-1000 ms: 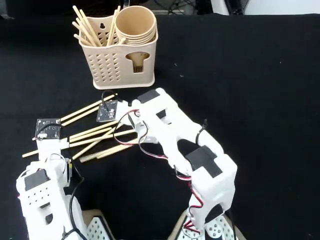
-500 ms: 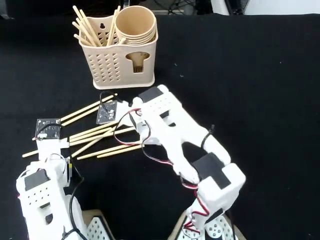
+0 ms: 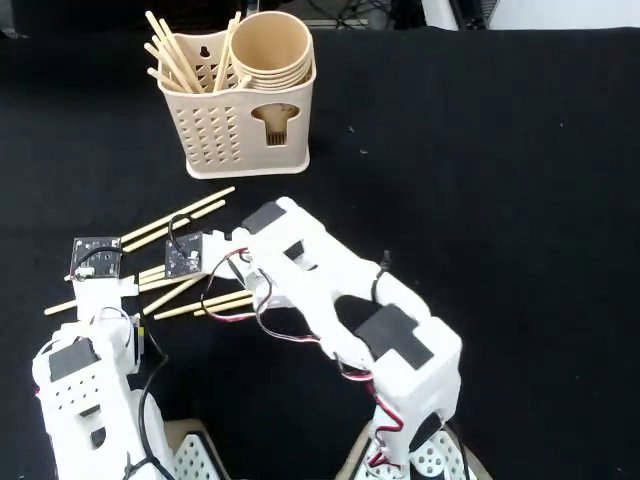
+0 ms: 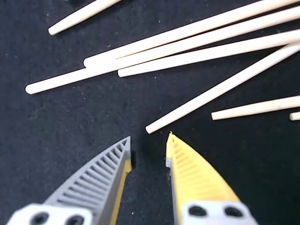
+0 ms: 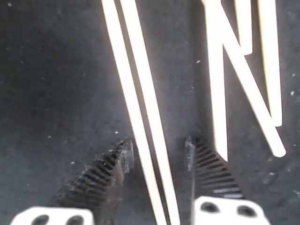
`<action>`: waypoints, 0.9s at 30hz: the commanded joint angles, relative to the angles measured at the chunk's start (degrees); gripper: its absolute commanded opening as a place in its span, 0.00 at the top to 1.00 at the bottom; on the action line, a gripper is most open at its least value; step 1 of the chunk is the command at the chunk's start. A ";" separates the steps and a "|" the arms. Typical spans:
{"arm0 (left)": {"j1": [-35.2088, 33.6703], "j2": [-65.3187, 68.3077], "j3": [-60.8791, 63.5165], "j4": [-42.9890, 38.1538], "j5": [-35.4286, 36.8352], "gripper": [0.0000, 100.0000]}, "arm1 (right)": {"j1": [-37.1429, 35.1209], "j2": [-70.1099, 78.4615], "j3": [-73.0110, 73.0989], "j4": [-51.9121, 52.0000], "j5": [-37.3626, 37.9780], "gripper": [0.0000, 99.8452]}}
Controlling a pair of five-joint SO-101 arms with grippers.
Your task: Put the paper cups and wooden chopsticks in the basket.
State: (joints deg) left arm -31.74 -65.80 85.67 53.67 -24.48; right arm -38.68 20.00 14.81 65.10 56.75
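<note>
A beige perforated basket stands at the back of the table, holding stacked paper cups and several wooden chopsticks. More chopsticks lie loose on the black cloth in front of it. The right arm leans over this pile. Its gripper is open, low over the cloth, with two parallel chopsticks running between its fingers. The left arm is at the front left. Its gripper is open, and the tip of one chopstick lies just ahead of the gap.
Black cloth covers the table, and its right half is bare. The two arms' wrists sit close together over the chopstick pile. The basket stands a short way behind the pile.
The right arm's wrist has shifted slightly left and toward the front, staying low over the loose chopsticks. The left arm has kept still.
</note>
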 commanded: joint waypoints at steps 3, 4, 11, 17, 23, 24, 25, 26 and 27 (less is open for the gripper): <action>-0.31 -0.79 -0.13 -0.97 -0.53 0.87 | -0.79 2.77 -3.30 1.14 -0.53 0.81; -0.31 -0.79 -0.13 -0.97 -0.53 0.87 | -0.97 2.95 -3.30 1.32 -0.53 0.81; -0.31 -0.79 -0.13 -0.97 -0.53 0.87 | -1.93 2.86 -2.68 2.02 -0.44 0.97; -0.31 -0.79 -0.13 -0.97 -0.53 0.87 | -1.58 1.10 -1.54 2.02 -0.44 0.99; -0.31 -0.79 -0.13 -0.97 -0.53 0.87 | -1.23 -11.12 -1.27 6.15 -0.62 0.99; -0.31 -0.79 -0.13 -0.97 -0.53 0.87 | -1.23 -13.93 -1.27 7.03 -1.23 0.99; -0.31 -0.79 -0.13 -0.97 -0.53 0.87 | -1.23 -16.75 -1.36 7.56 -2.37 0.99; -0.31 -0.79 -0.13 -0.97 -0.53 0.87 | -0.97 -19.65 -1.36 8.09 -3.16 0.99; -0.31 -0.79 -0.13 -0.97 -0.53 0.87 | -0.79 -22.46 -1.27 8.18 -3.78 0.99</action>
State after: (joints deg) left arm -31.74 -65.80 85.67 53.67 -24.40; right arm -38.86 6.99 13.67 72.22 54.90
